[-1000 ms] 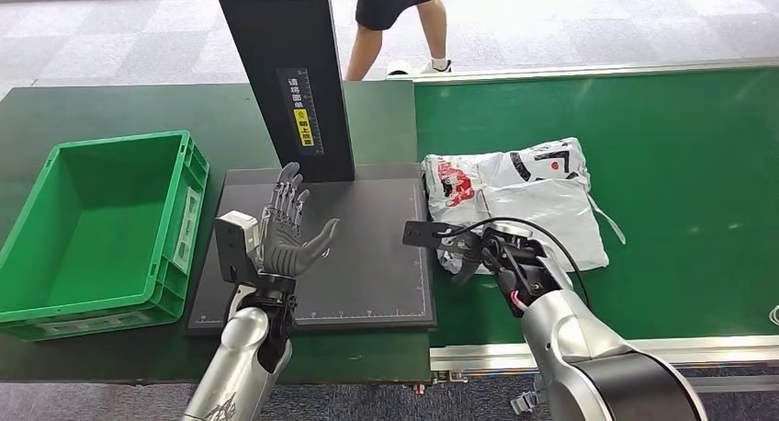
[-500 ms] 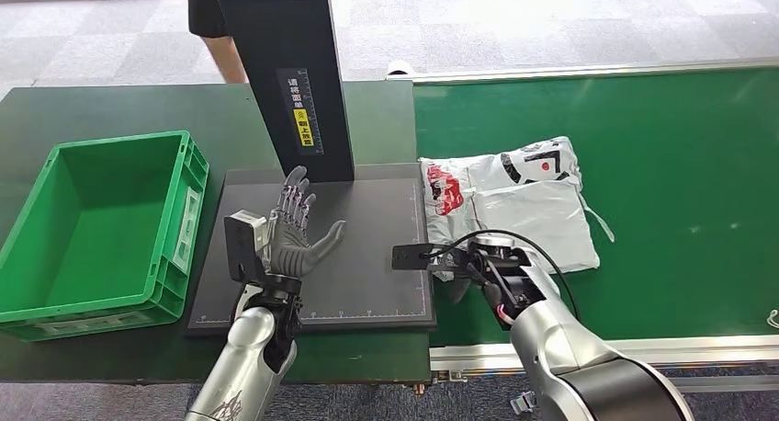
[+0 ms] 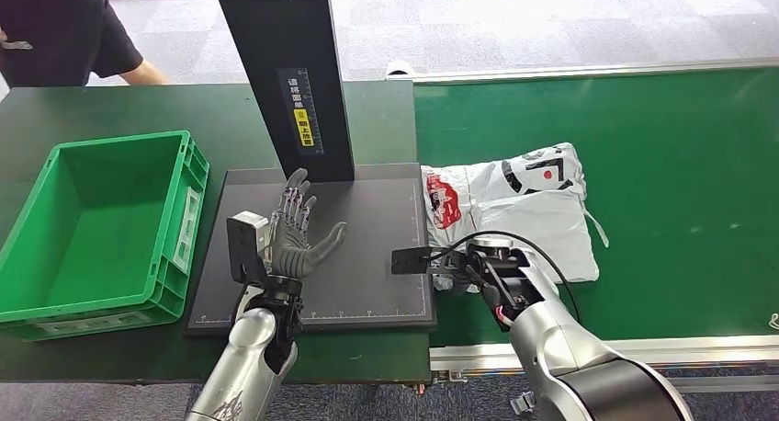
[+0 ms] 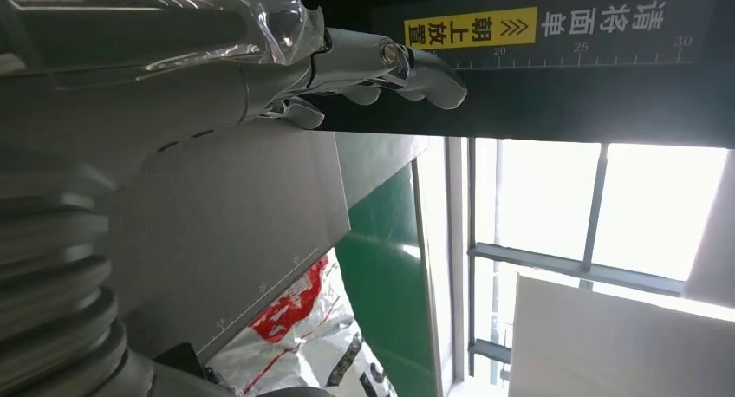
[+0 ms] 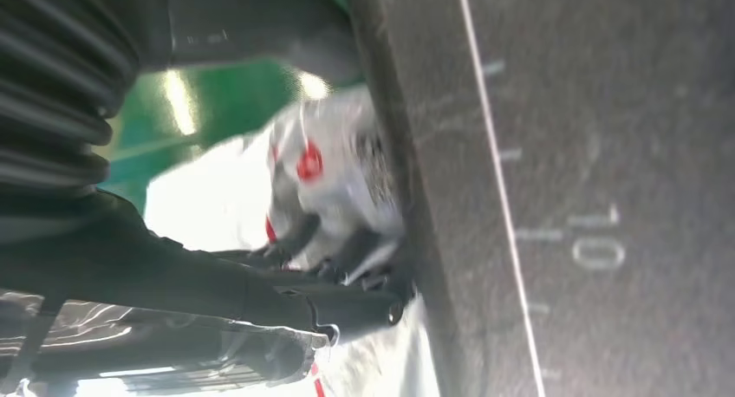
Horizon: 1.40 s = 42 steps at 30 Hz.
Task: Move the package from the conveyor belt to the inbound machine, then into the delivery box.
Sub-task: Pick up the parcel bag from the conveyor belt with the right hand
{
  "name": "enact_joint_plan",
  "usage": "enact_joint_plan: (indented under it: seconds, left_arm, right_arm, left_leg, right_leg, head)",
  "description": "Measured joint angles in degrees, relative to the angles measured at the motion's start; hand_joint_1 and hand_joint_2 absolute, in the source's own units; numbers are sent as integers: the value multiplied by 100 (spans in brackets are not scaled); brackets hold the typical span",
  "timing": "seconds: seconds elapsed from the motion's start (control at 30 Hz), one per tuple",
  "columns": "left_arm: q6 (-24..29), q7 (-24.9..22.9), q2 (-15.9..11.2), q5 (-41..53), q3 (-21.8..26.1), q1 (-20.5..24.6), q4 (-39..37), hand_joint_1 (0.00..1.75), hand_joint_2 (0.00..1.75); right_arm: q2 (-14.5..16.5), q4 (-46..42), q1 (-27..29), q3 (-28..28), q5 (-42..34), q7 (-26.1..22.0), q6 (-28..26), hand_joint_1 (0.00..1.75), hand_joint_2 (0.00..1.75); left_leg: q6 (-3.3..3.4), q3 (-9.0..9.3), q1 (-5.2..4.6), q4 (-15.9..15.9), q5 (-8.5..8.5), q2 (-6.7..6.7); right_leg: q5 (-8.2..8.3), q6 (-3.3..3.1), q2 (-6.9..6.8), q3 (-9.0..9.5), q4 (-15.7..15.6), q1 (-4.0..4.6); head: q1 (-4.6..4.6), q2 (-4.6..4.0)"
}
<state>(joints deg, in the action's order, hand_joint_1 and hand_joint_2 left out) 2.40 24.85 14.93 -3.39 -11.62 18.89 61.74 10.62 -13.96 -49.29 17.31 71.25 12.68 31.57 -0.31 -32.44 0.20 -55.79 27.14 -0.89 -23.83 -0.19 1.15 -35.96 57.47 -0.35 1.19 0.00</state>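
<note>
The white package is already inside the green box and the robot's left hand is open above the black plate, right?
Not quite. The head view shows the white package on the green conveyor belt, not inside the green box. The left robot hand is open above the black plate.

Even indoor light overhead, wrist pictures rougher

The head view is sharp and evenly lit, with soft shadows. In the left wrist view, windows [image 4: 598,215] at 3 o'clock blow out white, leaving the black column [image 4: 555,76] dark. The right wrist view is blurred, the package [image 5: 329,180] washed out by glare.
</note>
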Motion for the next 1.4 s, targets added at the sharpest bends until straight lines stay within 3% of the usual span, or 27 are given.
enact_joint_plan:
  seconds: [0.83, 1.0, 1.1, 1.3, 1.4]
  left_arm:
    - [-28, -44, 17, 180, 116, -12, 9, 0, 175]
    - [-51, -45, 16, 213, 153, -31, 68, 0, 175]
    - [-76, -46, 0, 232, 196, -70, 153, 0, 175]
    - [-67, -15, -59, 279, 369, -286, 538, 0, 175]
    - [32, 76, -52, 296, 445, -430, 812, 0, 175]
  right_arm:
    - [-5, 17, 92, 157, 75, -321, 489, 175, 175]
    - [-10, 19, 89, 177, -163, -1054, 671, 175, 175]
    - [-61, 17, 83, 116, -467, -1502, 469, 175, 175]
    - [-232, -159, 30, -636, -2045, -2713, -840, 175, 175]
    - [-203, -488, -264, -1045, -2832, -3385, -1477, 175, 175]
  left_leg:
    - [0, -1, 0, 0, 0, -1]
    - [0, -1, 0, 0, 0, 0]
    - [-1, -4, 2, 0, 2, 22]
    - [3, -29, 5, 0, 11, 148]
    - [0, -16, 14, 4, 8, 123]
  right_leg:
    - [0, 0, 0, 0, 0, 0]
    - [0, 0, 1, 0, 0, 0]
    - [4, -2, 18, -2, 1, 0]
    - [36, -21, 140, -62, 3, -1]
    - [30, -21, 127, -65, 4, 8]
  head:
    - [-1, 0]
    - [-1, 0]
    - [-3, 0]
    - [6, 0]
    - [18, 0]
